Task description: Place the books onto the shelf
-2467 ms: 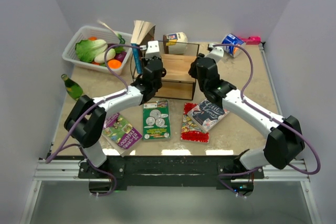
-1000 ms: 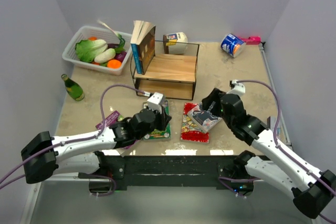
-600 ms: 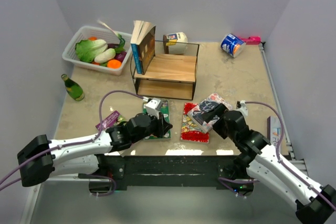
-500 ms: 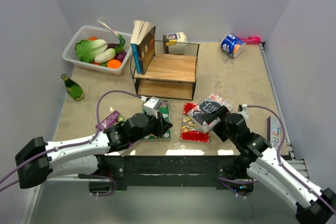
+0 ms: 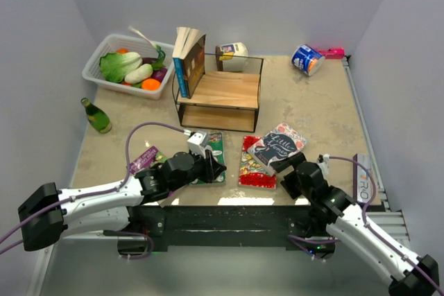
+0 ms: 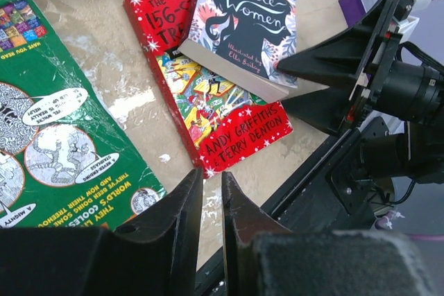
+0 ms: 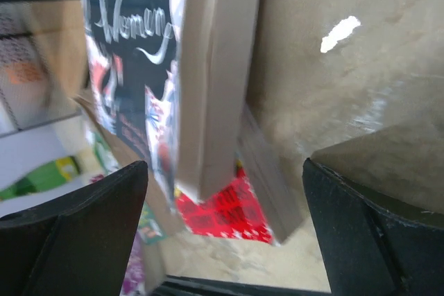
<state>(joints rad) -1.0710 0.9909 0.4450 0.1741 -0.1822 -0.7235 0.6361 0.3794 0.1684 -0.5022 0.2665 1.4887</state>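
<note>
The left tool [image 6: 211, 175] is nearly clenched, with only a thin slit between its fingers, and it grasps nothing. It hangs over bare tabletop [image 6: 118, 74] between the near corners of the green book [image 6: 62, 143] and the red book [image 6: 222, 102].

The right tool [image 5: 283, 175] is spread wide and released. Its fingers [image 7: 69, 233] point at the near corner of the Little Women paperback [image 6: 243, 19]. The right wrist view is too blurred to tell whether a fingertip touches it.

Little Women lies face up, partly on top of the red book. These 3 books lie flat on the tabletop in front of the shelf [image 5: 229, 89]. A 4th, the purple book [image 5: 142, 159], lies left of the green one and is mostly hidden under the left arm.

On the shelf, 2 books stand at the left end: a blue-spined book [image 5: 182, 77] and a brown book [image 5: 194, 50] with its pages fanned open. The rest of the wooden board is bare.

Around the shelf:
- A white basket [image 5: 94, 68] of vegetables sits to its far left.
- A green bottle [image 5: 97, 116] stands nearer on that side.
- A jar [image 5: 232, 53] lies just behind the shelf.
- A blue-and-white can [image 5: 305, 59] lies tipped over at the far right, beside a small pink object [image 5: 334, 52].
</note>
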